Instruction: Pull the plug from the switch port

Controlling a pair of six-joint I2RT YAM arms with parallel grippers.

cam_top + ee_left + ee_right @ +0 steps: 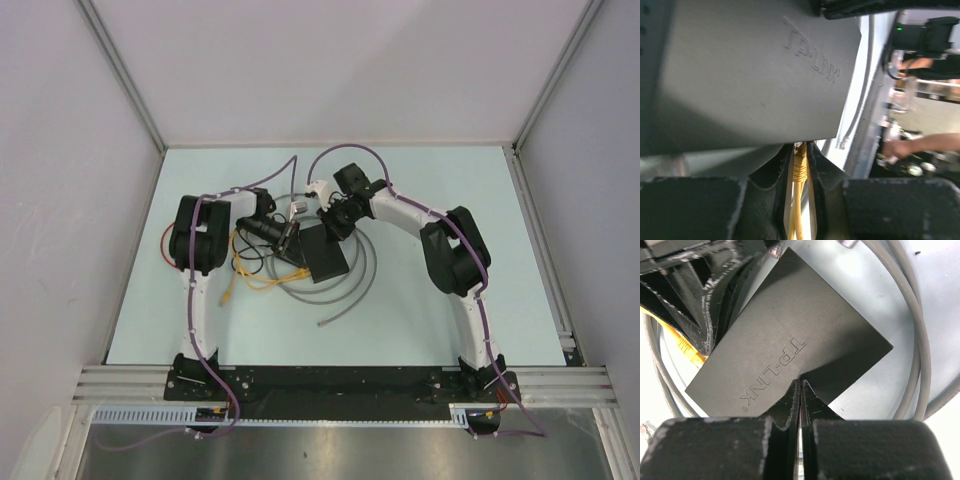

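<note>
Switch (pixel 327 258): flat matte-black box with "TP-LINK" pressed into its top face. It lies flat on the pale blue table (pixel 430 320), turned at an angle to the table edges. Both arms reach in to it, one from each side.

Left gripper (pixel 799 150): at the switch's left edge, where the ports face. The jaws are drawn in narrow on the yellow plug (pixel 799 167), gripping it. The ribbed boot fills the gap at the tips, and a pale sliver shows beside it further back. The plug's nose runs up under the switch edge. The port itself is hidden in shadow, so I cannot tell how deep the plug sits.

Right gripper (pixel 800 382): jaws closed flat against each other with nothing between them. The tips rest on the switch's top face, just inside one long edge and below the lettering. From overhead this gripper sits over the switch's far right end.

Yellow cable (pixel 250 278): trails off to the left of the switch in loose loops, passing under the left gripper.

Grey cable (pixel 355 290): curves in a wide arc round the right and near sides of the switch. Its free end lies on the table nearer the arm bases than the switch is.
</note>
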